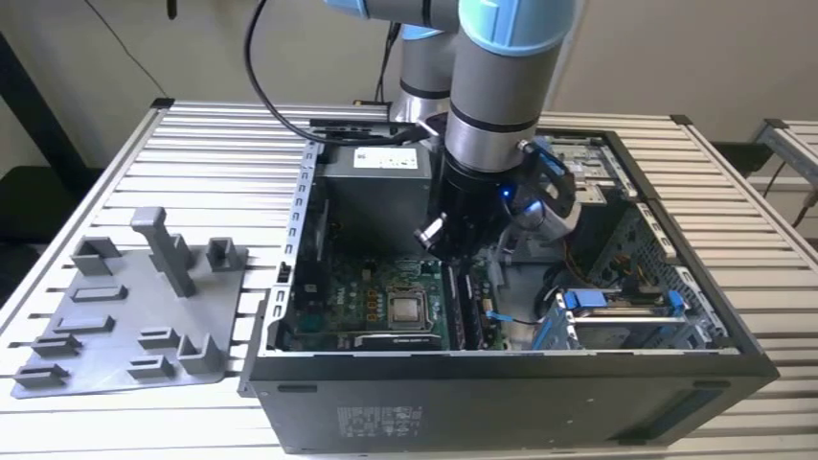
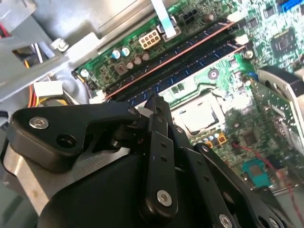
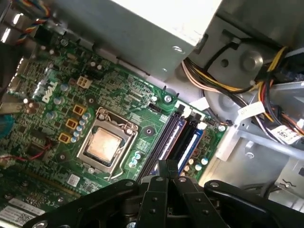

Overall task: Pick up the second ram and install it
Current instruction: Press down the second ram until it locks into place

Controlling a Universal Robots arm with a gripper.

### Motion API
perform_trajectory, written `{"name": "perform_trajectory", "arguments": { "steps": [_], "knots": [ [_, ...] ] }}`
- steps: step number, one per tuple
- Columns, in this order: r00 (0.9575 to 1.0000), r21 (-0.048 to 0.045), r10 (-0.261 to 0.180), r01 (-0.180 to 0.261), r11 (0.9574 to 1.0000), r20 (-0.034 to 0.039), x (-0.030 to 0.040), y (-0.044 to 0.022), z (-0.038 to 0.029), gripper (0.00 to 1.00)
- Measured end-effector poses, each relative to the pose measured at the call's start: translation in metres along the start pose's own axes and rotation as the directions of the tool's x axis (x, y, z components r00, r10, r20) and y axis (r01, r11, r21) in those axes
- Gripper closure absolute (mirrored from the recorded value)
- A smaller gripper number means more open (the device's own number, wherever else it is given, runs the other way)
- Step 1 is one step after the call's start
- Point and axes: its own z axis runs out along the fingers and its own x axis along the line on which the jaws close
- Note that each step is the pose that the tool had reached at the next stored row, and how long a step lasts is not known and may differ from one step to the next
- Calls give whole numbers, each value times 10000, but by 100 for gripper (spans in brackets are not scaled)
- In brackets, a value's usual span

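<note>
Slatted metal table (image 1: 115, 172), pale wall behind. On it, toward the exterior view's left, a grey holder tray (image 1: 122, 316) with blocks and a tall post; no stick visible in its blocks. Toward the exterior view's right, an open computer case (image 1: 511, 383) with the motherboard (image 1: 371, 297) facing up.

Arm reaches down into the case. Gripper (image 1: 450, 240) hangs above the memory slots (image 1: 466, 311), beside the processor socket (image 1: 409, 309). In both wrist views the fingers (image 3: 167, 173) are pressed together to a narrow tip with nothing between them.

Second ram (image 2: 190, 59): judged to be one of the two dark sticks lying along the slots (image 3: 178, 140) in the first wrist view, side by side and parallel; which of the two I cannot tell. Both look level with the slot ends, so it appears placed already. The fingertip sits directly over the sticks.

Judgement for the step in hand, pressing the stick home: push straight down, tip centred on the stick's top edge, not on the neighbour. Watch that the end latches (image 3: 202, 125) close at both ends; an uneven seat would show as a tilt along the slot.
</note>
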Motion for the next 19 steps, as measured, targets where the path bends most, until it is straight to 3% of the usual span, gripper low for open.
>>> {"name": "perform_trajectory", "arguments": {
  "steps": [5, 10, 15, 19],
  "knots": [
    [9962, 11, -873, 873, 9962, -31, 0, 0, 1, 89],
    [9850, 21, -1725, 1725, 9850, -66, 0, 0, 1, 89],
    [9661, -3, -2579, 2579, 9662, -76, 0, 0, 3, 89],
    [9460, -30, -3240, 3240, 9461, -74, 0, 0, 6, 89]
  ]
}}
